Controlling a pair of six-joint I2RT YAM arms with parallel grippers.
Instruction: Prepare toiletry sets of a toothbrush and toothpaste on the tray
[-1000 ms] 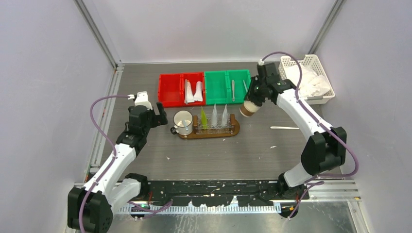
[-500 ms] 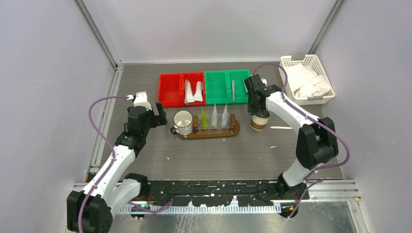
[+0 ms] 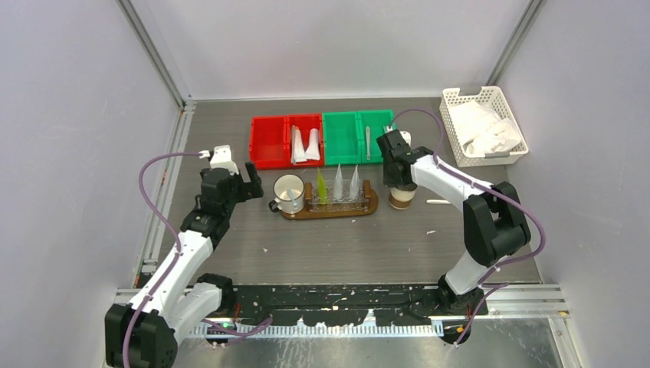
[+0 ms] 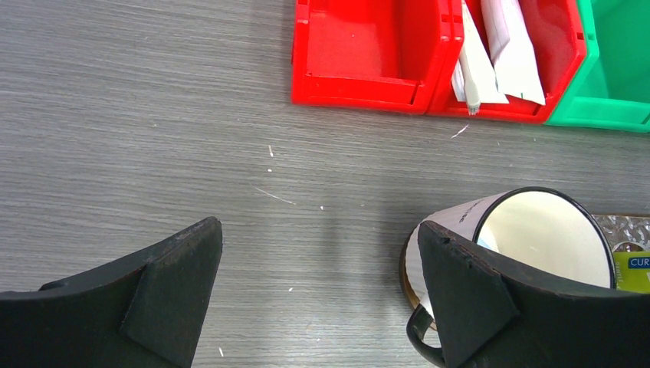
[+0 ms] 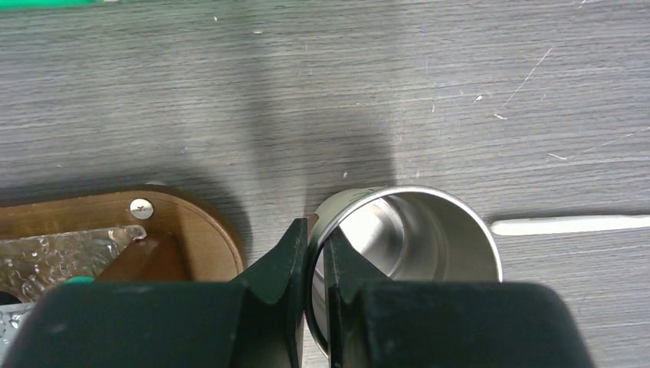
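Right gripper clenched on the rim of a steel cup, one finger inside the wall, one outside; cup stands upright on the table, just beside the right end of the wooden tray, a thin strip of table showing between them in the wrist view; a loose toothbrush lies flat on the table just right of the cup, not touching it; on the tray a clear holder keeps three tapered tubes upright, the yellow-green tube leftmost, two whitish tubes to its right; a white enamel mug sits at the tray's left end; left gripper released, fingers wide apart over bare table just left of the mug; its right finger overlaps the mug's rim in the wrist view, contact cannot be told; behind the tray, two red bins, the right one holding flat white tubes; next to them two green bins, a second toothbrush lying in the right one; white basket of crumpled white cloth at the far right rear, well apart from the tray.
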